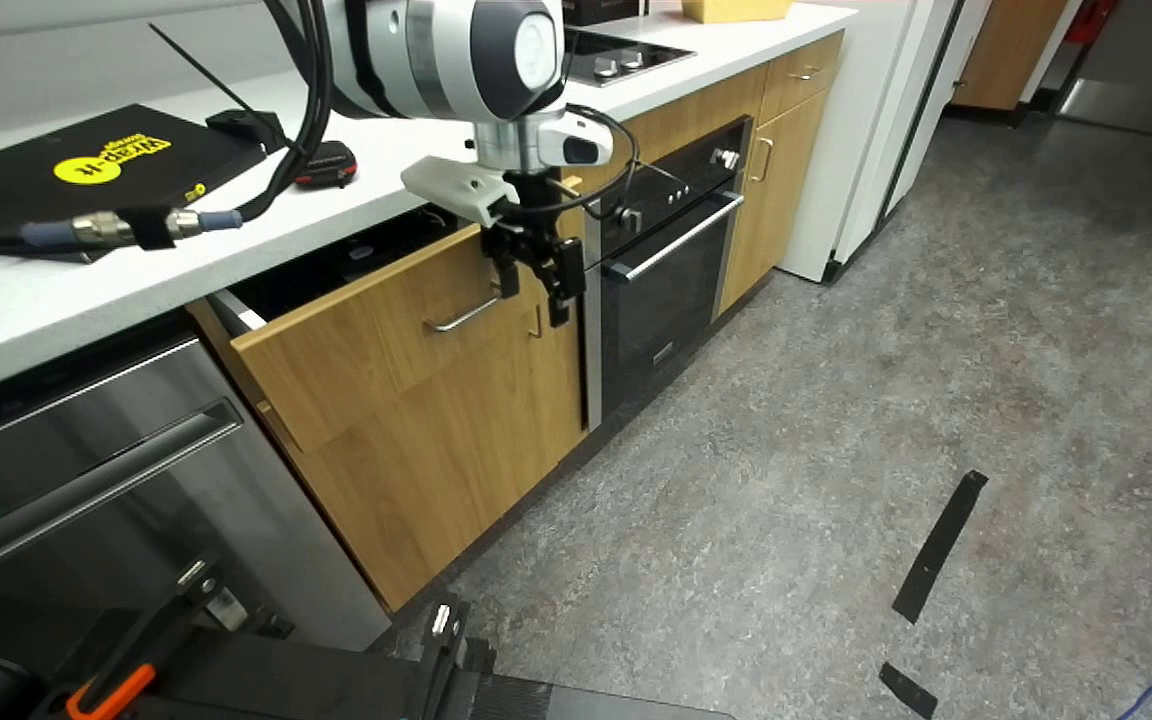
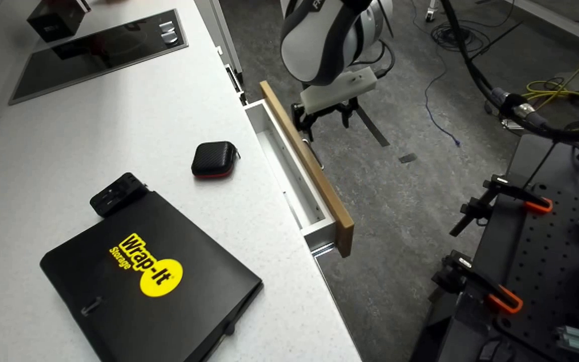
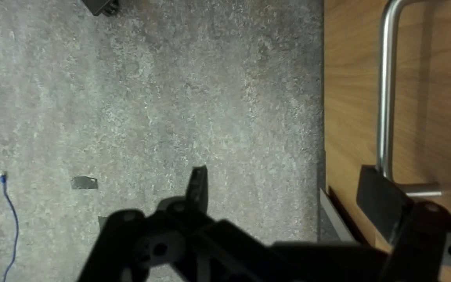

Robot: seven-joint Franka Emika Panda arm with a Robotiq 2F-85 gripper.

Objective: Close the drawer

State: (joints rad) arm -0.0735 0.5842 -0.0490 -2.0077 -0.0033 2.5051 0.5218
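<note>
The drawer stands partly open below the counter. Its light wood front panel (image 1: 356, 350) shows in an exterior view, and its white inner walls show from above in an exterior view (image 2: 289, 173). The slim silver handle (image 1: 463, 318) runs along the front; it is large at the right of the wrist view (image 3: 386, 90). My gripper (image 1: 536, 295) hangs pointing down in front of the drawer front, by the oven-side end of the handle. In the wrist view the gripper (image 3: 283, 172) is open with floor between its fingers. Its right finger overlaps the handle's end; I cannot tell whether they touch.
The black oven front (image 1: 671, 280) is on one side of the drawer and the stainless steel appliance (image 1: 116, 510) on the other. A black Wrap-It case (image 2: 159, 291) and a small black pouch (image 2: 214, 160) lie on the white counter (image 2: 118, 125). A black clamped platform (image 2: 561, 251) faces the cabinets.
</note>
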